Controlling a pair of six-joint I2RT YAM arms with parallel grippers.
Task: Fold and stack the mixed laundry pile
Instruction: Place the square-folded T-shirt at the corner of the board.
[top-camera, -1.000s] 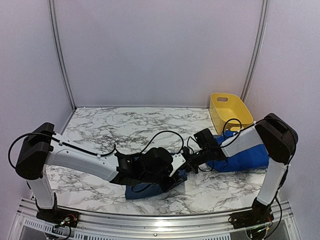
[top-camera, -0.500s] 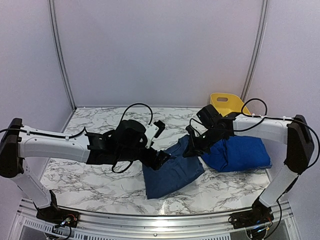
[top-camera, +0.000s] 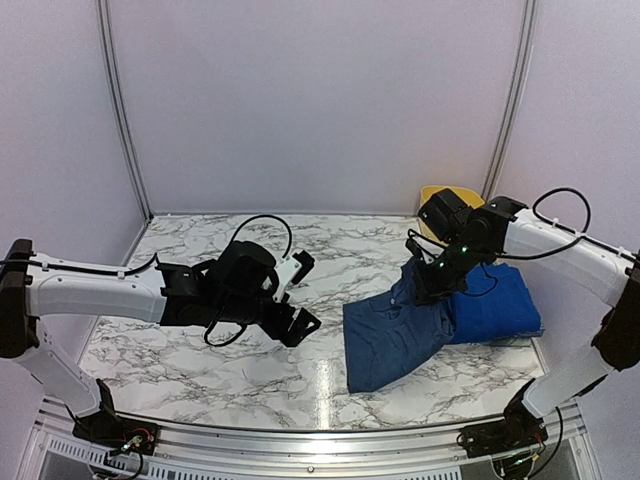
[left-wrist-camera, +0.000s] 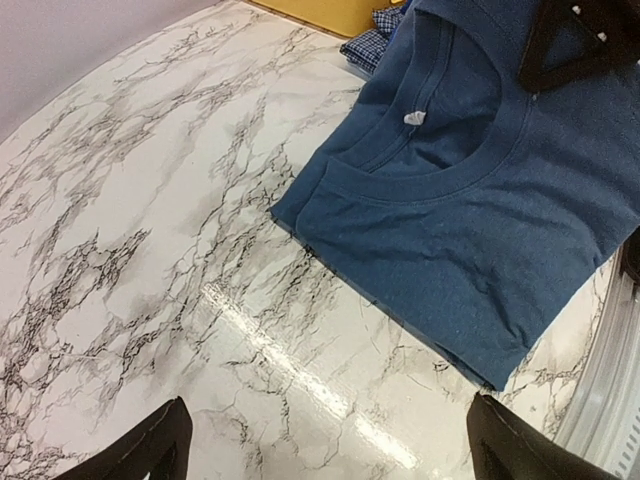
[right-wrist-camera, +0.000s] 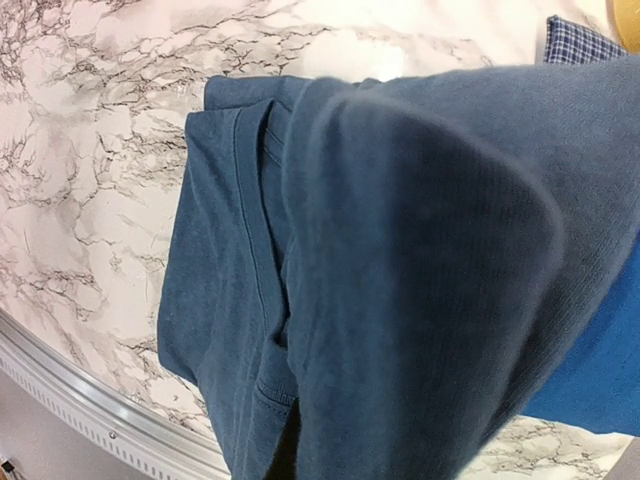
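Observation:
The dark denim-blue garment (top-camera: 392, 340) lies folded on the marble, its far corner lifted onto the bright royal-blue garment (top-camera: 505, 305). My right gripper (top-camera: 432, 284) is shut on that lifted corner. In the right wrist view the denim cloth (right-wrist-camera: 400, 280) drapes over the fingers and hides them. My left gripper (top-camera: 305, 293) hangs open over bare table, left of the denim garment (left-wrist-camera: 470, 230), with nothing between its fingertips (left-wrist-camera: 162, 440). A blue-and-white checked shirt (left-wrist-camera: 375, 35) peeks out behind the denim one.
The yellow plastic tub (top-camera: 440, 194) stands at the back right, half hidden by my right arm. The table's metal front rail (top-camera: 320, 440) runs along the near edge. Marble tabletop (top-camera: 200, 250) stretches left and behind.
My left gripper let go of the denim garment, opened wide and drew back left. My right gripper dragged the garment right, up against the royal-blue one.

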